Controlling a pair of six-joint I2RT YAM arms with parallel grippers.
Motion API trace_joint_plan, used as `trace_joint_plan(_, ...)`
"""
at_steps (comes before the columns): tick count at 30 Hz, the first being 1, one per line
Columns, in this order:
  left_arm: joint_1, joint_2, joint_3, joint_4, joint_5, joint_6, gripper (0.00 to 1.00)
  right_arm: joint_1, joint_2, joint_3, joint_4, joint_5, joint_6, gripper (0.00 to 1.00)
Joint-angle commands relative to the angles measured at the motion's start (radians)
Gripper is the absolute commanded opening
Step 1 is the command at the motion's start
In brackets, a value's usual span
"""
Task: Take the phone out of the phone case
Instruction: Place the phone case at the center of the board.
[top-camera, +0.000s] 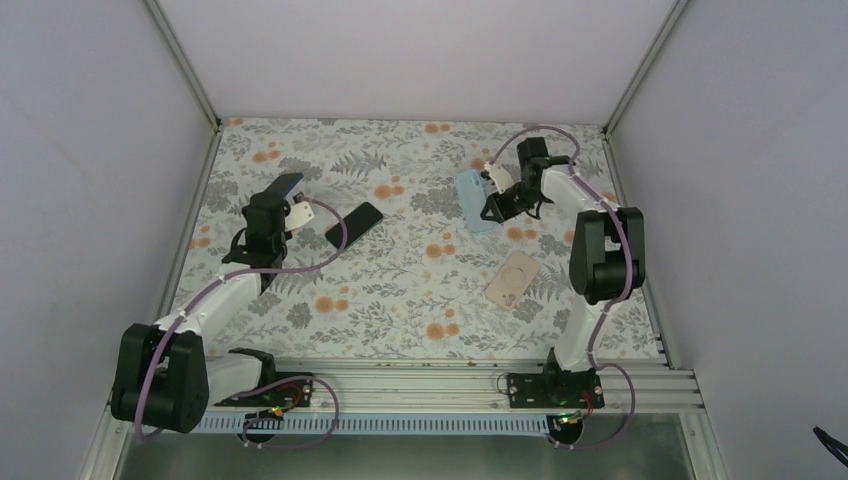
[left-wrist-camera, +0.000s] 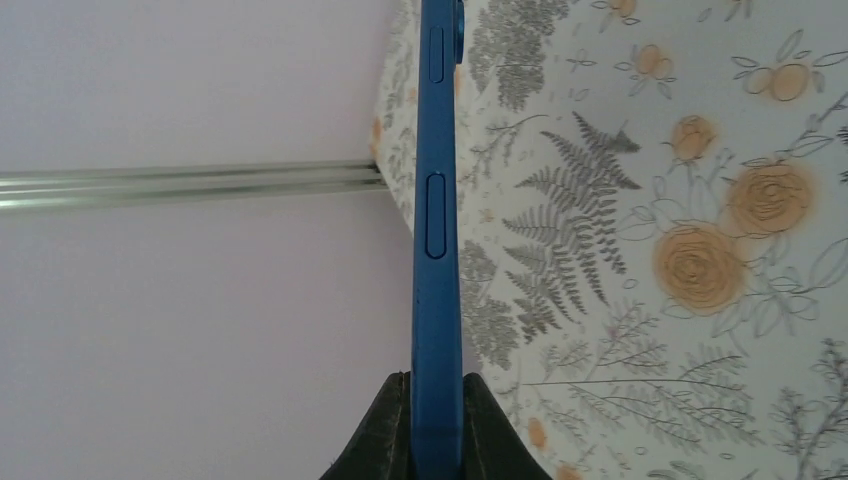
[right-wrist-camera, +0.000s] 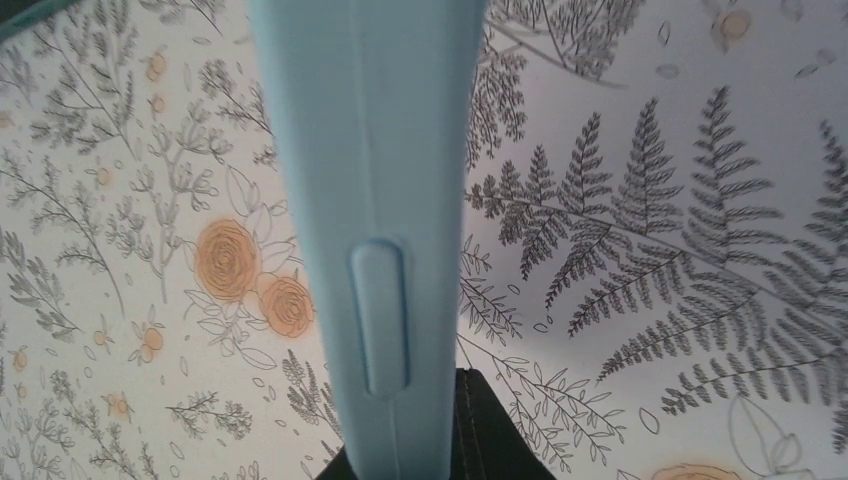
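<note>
- Up off the table on my left: left gripper (left-wrist-camera: 436, 420) is clamped on the blue phone (left-wrist-camera: 437, 200), pinched across its faces near one end. Bare edge and side buttons show, no case on it.
- And the case?
- Right side, far half of the table. Right gripper (right-wrist-camera: 410, 445) is closed on the light-blue case (right-wrist-camera: 370, 150), also by one end, apparently lifted off the floral cloth (top-camera: 400, 290). Phone and case are well apart, so I'd call the separation done. Put-down is what's left.
- Risks?
- Phone first. It's a smooth body with most of its length hanging past the grip, so a quick wrist turn could make it pivot or slide out and drop. The case looks soft and could flex out of the pinch, or buckle if pressed down edge-first. A dark phone (top-camera: 354, 224) and a beige case (top-camera: 513, 279) also lie on the cloth, and a careless put-down could land on them.
- What can't you see?
- Both wrist views show only finger stubs at the bottom edge, so the real contact area is hidden. The far ends of phone and case run out of frame. The case is edge-on to my camera and small from above, so I can't confirm it's empty. I can't tell which way the screen faces either.
</note>
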Motion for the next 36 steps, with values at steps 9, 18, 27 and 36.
trace_joint_plan(9, -0.003, 0.069, -0.122, 0.08, -0.018, -0.108, 0.02, 0.002, 0.187, 0.024, -0.025, -0.024, 0.054, 0.04)
trace_joint_plan(18, -0.012, 0.12, -0.198, 0.143, -0.037, -0.106, 0.05, 0.002, 0.203, 0.028, -0.036, -0.034, 0.073, 0.05)
trace_joint_plan(27, -0.052, 0.051, -0.163, -0.04, 0.081, -0.172, 0.81, -0.003, 0.172, 0.006, -0.05, -0.069, 0.039, 0.36)
trace_joint_plan(36, -0.034, -0.123, 0.208, -0.661, 0.519, -0.328, 1.0, -0.004, -0.052, -0.04, -0.069, -0.002, -0.006, 0.99)
